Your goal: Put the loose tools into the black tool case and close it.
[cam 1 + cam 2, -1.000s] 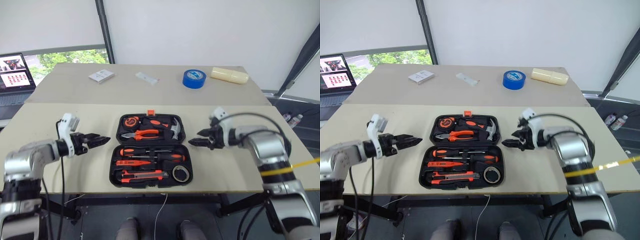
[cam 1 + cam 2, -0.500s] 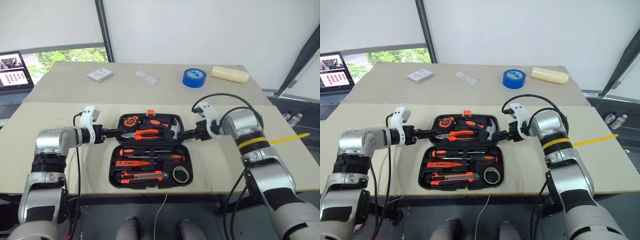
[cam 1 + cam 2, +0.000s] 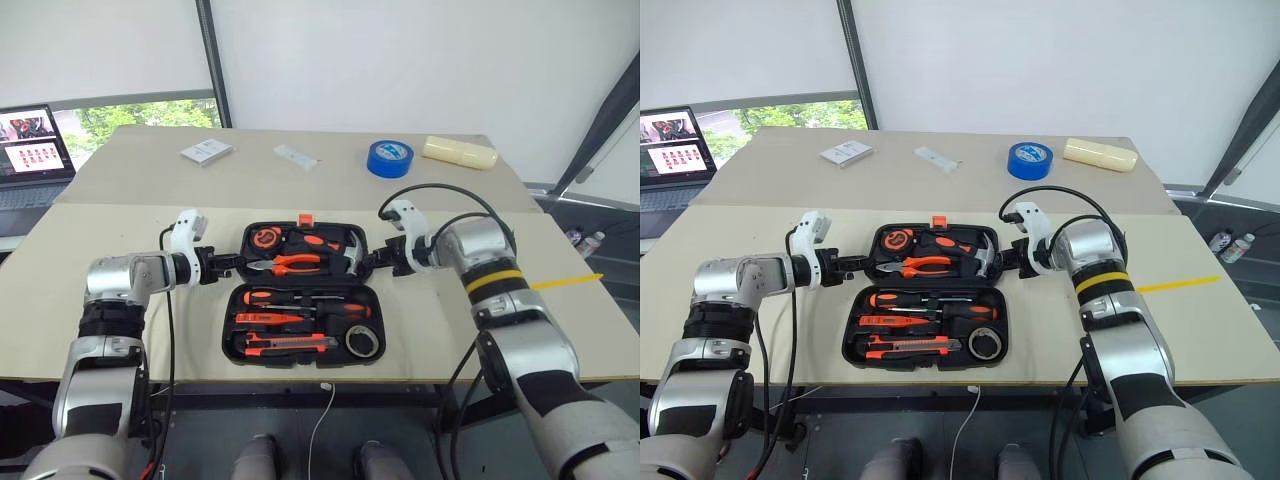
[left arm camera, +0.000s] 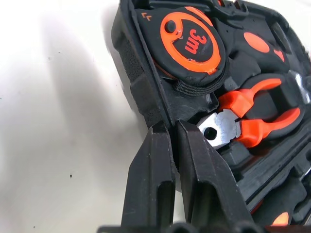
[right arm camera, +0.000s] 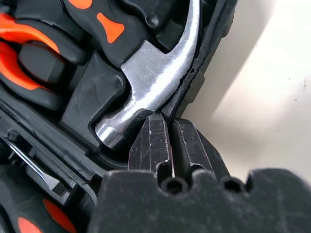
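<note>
The black tool case [image 3: 300,284] lies open flat on the near table. In its near half sit the all-orange tester screwdriver [image 3: 268,318], the utility knife [image 3: 285,345], a black-orange screwdriver [image 3: 290,297] and the grey tape roll [image 3: 362,343]. The far half holds a tape measure [image 4: 192,43], pliers [image 3: 295,263] and a hammer [image 5: 160,82]. My left gripper [image 3: 232,264] is shut on the far half's left rim, as the left wrist view [image 4: 171,127] shows. On the opposite rim, beside the hammer head, my right gripper [image 3: 368,263] is shut.
On the far table lie a blue tape roll [image 3: 388,157], two white cards [image 3: 207,151] and a cream cylindrical roll [image 3: 459,151]. A laptop [image 3: 35,155] stands at the far left. A yellow strip [image 3: 565,282] crosses the table's right side.
Both arms swung inward from the case's sides to its far half. Both grippers went from open to shut on that half's left and right rims.
</note>
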Tool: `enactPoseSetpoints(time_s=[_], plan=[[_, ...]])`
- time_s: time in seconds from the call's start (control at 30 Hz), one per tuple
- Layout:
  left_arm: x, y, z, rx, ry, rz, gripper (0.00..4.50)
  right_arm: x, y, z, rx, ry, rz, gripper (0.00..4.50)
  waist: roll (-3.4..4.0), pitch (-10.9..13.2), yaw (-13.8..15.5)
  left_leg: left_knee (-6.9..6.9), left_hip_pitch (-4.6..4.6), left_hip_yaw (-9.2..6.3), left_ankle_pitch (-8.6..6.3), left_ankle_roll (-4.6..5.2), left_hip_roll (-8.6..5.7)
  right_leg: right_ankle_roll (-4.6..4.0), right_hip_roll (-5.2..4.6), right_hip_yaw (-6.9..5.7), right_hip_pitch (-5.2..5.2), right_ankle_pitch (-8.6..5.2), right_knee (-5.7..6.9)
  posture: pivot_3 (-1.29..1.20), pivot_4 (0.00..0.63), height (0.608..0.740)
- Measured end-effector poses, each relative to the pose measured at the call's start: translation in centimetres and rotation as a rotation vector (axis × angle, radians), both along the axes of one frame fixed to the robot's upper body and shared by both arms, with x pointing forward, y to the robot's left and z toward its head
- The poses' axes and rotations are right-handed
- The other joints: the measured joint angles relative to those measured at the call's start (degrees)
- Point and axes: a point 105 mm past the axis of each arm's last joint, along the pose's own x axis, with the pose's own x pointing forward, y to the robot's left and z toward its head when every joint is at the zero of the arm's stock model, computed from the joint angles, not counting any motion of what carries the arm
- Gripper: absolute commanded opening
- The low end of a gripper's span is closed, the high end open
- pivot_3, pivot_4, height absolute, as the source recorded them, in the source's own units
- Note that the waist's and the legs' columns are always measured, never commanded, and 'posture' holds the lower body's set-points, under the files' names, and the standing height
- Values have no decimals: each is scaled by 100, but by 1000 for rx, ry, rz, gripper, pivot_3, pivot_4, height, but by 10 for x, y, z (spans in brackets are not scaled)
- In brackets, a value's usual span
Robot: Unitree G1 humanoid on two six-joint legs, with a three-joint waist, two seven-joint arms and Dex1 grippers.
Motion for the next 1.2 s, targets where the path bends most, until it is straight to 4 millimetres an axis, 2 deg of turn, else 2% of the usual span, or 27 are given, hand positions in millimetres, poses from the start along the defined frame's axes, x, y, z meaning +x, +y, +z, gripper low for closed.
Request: enactPoseSetpoints(time_s=[0.03, 0.17, 0.27, 0.43, 0.53, 0.63, 0.67, 0.73, 0.77, 0.83, 0.97, 1.07, 1.1, 1.2], plan=[[0, 1, 0, -12, -19, 3, 0, 0, 0, 1, 3, -36, 10, 48, 0, 0, -5, -4, -2, 0, 2, 3, 0, 0, 0, 1, -2, 0, -3, 0, 150, 740], [-11, -1, 7, -16, -323, -30, 0, -9, -9, 14, -68, -395, 118, 48, 2, 4, 2, -10, -37, 1, 4, 7, -2, 3, -1, 2, -26, -2, -14, 0, 150, 740], [-21, 0, 13, 20, -448, -52, 0, -17, -10, 20, -92, -537, 152, 48, 2, 4, 12, -13, -62, 1, 2, 6, -2, 5, 0, 1, -50, -3, -18, 0, 150, 740], [-60, 1, 9, 180, -700, -130, 0, -55, -22, 11, -218, -900, 299, 48, 3, 3, 18, -20, -50, 7, -12, 10, -3, 12, -3, 1, -28, -8, -48, 0, 150, 740], [-84, 2, -3, 247, -757, -187, 0, -79, -28, -3, -333, -1070, 409, 48, 5, 2, 8, -23, -3, 20, -18, 10, -3, 12, -11, 4, 13, -12, -62, 0, 150, 740], [-100, 5, -14, 319, -773, -229, 954, -94, -31, -15, -411, -1196, 501, 0, 8, -1, -5, -19, 23, 23, -18, 7, 0, 14, -12, 5, 25, -32, -57, 0, 150, 740], [-103, 13, -23, 354, -736, -219, 1326, -98, -35, -20, -429, -1207, 514, 772, 12, -3, -8, -19, 32, 24, -28, -9, 0, -1, -13, 6, 29, -54, -56, 0, 150, 740], [-111, 28, -42, 383, -653, -175, 1993, -102, -46, -34, -459, -1162, 514, 1255, 11, -3, 4, -16, 43, 24, -32, -15, 0, -3, -17, 7, 42, -57, -52, 0, 150, 740], [-114, 36, -50, 387, -617, -141, 2412, -104, -54, -45, -479, -1116, 505, 1668, 8, -1, 20, -13, 44, 24, -32, -17, 1, -2, -19, 5, 43, -58, -52, 0, 150, 740], [-116, 49, -56, 402, -575, -94, 3062, -109, -59, -56, -488, -1079, 501, 2342, 6, 0, 33, -9, 42, 28, -37, -25, 1, -1, -22, 6, 24, -58, -47, 0, 150, 740], [-111, 66, -47, 440, -552, -51, 3062, -117, -66, -44, -449, -1073, 455, 2342, 8, -1, 18, -9, 44, 29, -36, -24, 4, -4, -19, 9, 38, -55, -35, 0, 150, 740], [-99, 63, -39, 397, -543, -43, 2349, -135, -81, -39, -319, -898, 390, 1500, 6, -1, 79, -9, 48, 27, -31, -15, 4, -17, -19, 9, 57, -49, -35, 0, 150, 740], [-93, 60, -34, 379, -545, -43, 2138, -145, -82, -40, -265, -820, 397, 1350, 6, -1, 121, -9, 48, 25, -31, -15, 4, -22, -19, 6, 61, -48, -36, 0, 150, 740], [-73, 45, -15, 340, -577, -82, 1087, -175, -75, -44, -131, -603, 446, 351, 3, -3, 154, -8, 54, 24, -32, -16, 4, -12, -18, 4, 67, -64, -39, 0, 150, 740]])
